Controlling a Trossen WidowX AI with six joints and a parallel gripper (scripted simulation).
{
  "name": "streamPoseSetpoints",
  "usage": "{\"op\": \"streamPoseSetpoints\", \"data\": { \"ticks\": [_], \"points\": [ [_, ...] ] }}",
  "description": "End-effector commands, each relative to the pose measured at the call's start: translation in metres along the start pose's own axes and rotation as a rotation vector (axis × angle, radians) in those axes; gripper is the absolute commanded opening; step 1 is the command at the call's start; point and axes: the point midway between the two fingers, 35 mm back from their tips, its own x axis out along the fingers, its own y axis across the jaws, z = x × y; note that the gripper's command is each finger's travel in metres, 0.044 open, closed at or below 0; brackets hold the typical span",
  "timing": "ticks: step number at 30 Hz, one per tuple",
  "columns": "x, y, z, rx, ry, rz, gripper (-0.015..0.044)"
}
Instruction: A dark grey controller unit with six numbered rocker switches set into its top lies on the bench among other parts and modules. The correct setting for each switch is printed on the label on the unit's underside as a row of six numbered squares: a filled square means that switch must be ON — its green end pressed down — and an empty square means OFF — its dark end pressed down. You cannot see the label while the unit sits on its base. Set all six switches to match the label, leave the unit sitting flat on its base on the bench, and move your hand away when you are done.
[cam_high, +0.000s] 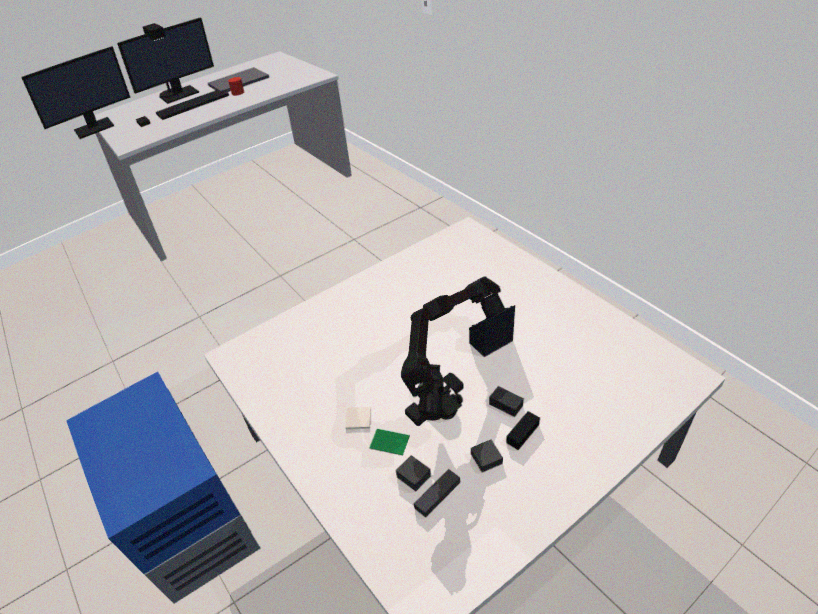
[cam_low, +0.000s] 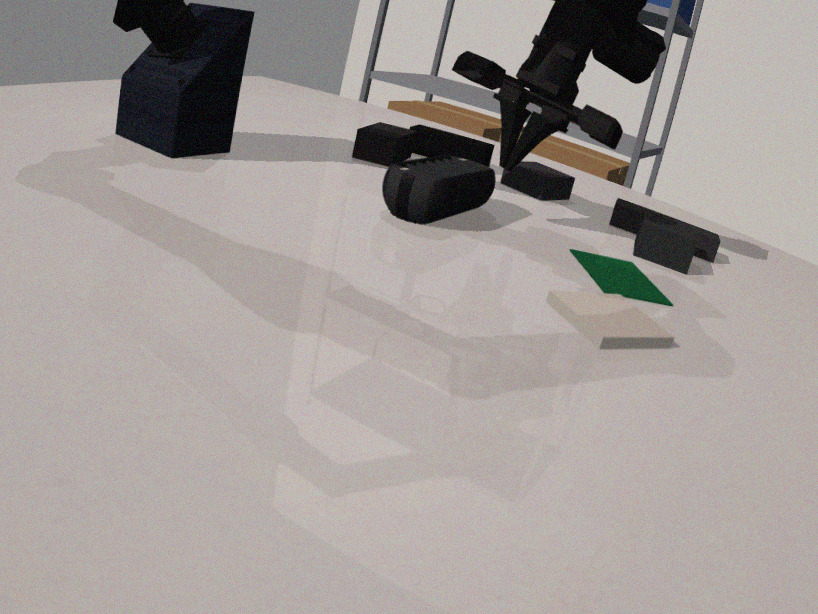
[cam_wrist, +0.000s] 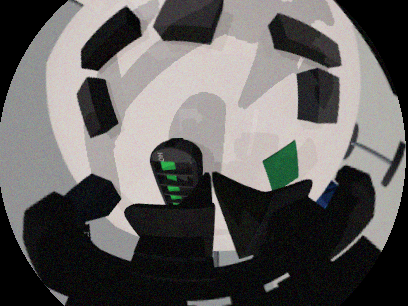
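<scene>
The dark grey controller unit (cam_low: 439, 190) (cam_wrist: 176, 148) sits on its base on the bench (cam_high: 297, 356) (cam_low: 198, 528). In the top view the arm hides it. In the wrist view several rockers show green at their left ends, beside a small "ON" mark; the rest are hidden behind a finger. The label on the underside is out of sight. My gripper (cam_low: 507, 165) (cam_wrist: 210, 176) is shut and empty, its fingertips almost together. In the exterior view it hangs tilted, with its tips to the right of the unit and apart from it.
Several dark blocks lie around the unit, including one block (cam_high: 486, 454) (cam_low: 538, 181) and a long bar (cam_high: 436, 492). A green board (cam_high: 389, 442) (cam_low: 621, 276) (cam_wrist: 282, 167) and a beige slab (cam_high: 358, 419) (cam_low: 614, 320) lie at one side. The arm's base (cam_high: 492, 331) (cam_low: 178, 99) stands behind.
</scene>
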Motion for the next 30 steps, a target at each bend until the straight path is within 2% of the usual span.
{"op": "streamPoseSetpoints", "data": {
  "ticks": [1, 15, 30],
  "points": [
    [-0.004, 0.004, 0.001, 0.004, 0.0, -0.015, 0.0079],
    [-0.028, 0.055, 0.003, 0.041, -0.008, -0.139, 0.044],
    [-0.006, 0.051, 0.007, 0.041, -0.008, -0.139, 0.044]
  ]
}}
